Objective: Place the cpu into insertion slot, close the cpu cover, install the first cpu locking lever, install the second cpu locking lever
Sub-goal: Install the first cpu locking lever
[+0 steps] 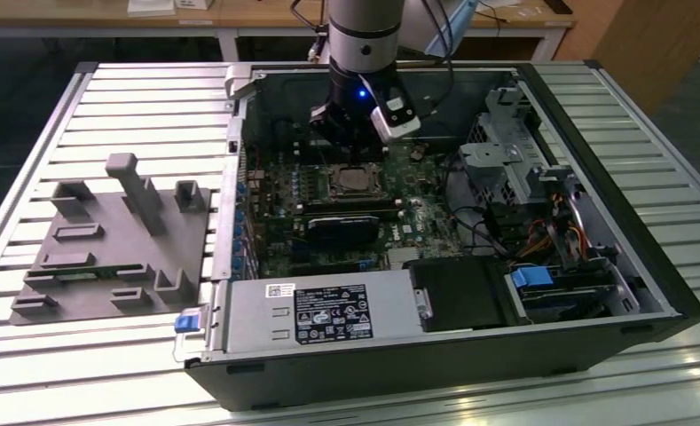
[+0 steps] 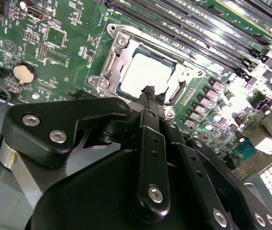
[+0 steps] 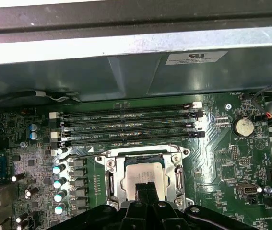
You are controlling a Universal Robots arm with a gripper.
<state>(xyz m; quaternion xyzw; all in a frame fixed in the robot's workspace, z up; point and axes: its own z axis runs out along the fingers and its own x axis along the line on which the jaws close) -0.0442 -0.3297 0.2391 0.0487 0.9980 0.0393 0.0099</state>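
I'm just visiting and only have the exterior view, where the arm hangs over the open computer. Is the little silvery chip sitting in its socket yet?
Observer: Yes. In both wrist views the cpu lies flat inside the insertion slot, with its metal top facing up.
Operator: And that thin metal frame, is it flipped up or down?
Observer: Down. In the second wrist view the cpu cover lies flat around the chip, whose top shows through the cover's square window.
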